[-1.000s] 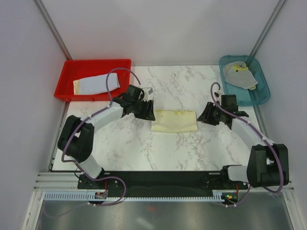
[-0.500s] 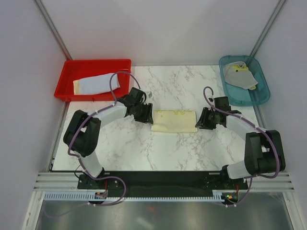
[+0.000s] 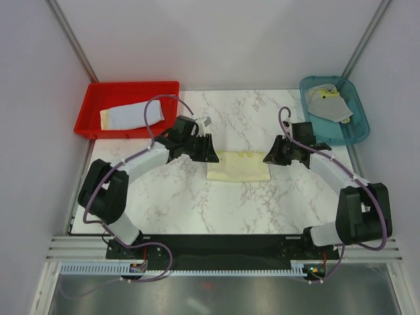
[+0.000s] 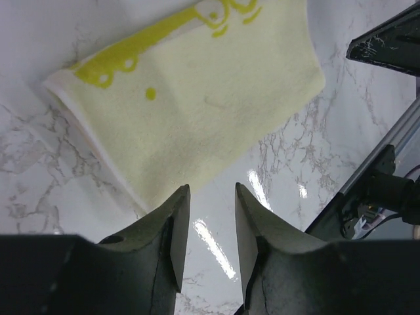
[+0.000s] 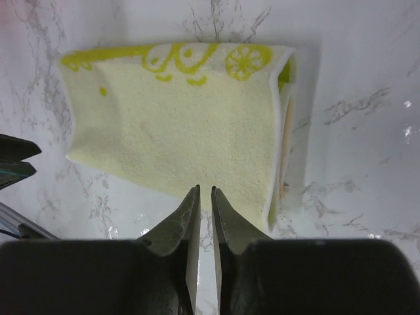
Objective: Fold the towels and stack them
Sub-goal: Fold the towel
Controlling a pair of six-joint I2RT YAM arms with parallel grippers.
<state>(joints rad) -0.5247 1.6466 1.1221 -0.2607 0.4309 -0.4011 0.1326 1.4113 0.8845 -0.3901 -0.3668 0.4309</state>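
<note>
Fingertips of the left gripper stand apart with a clear gap and nothing between them. They hover over bare stone just short of the near edge of the folded cream-yellow terry towel with a bright yellow printed band. The right gripper is drawn almost together, leaving a thin slit, and it is empty too, with its tips just off the towel's near edge. Neither claw grasps anything.

From above, the two grippers flank the towel at its short ends, left and right. It lies flat in the middle of the white marble-patterned table.

The cloth looks already folded. The right wrist view shows stacked layers gaping slightly at one end, and the printed band runs along the far edge.

The step in hand is probably a pinch at both ends, either for one more fold or for a lift. To do it well, the right claw would need to widen first, since the slit looks too narrow to take every layer. Each claw should bite all layers at once, square to the edge. Both ends should rise together so the gaping end does not splay.

Further out, a folded pale lavender-blue towel lies in the red rectangular plastic tray at far left, the likely stacking place. A crumpled grey towel with a yellow patch waits in the teal translucent bin at far right.
</note>
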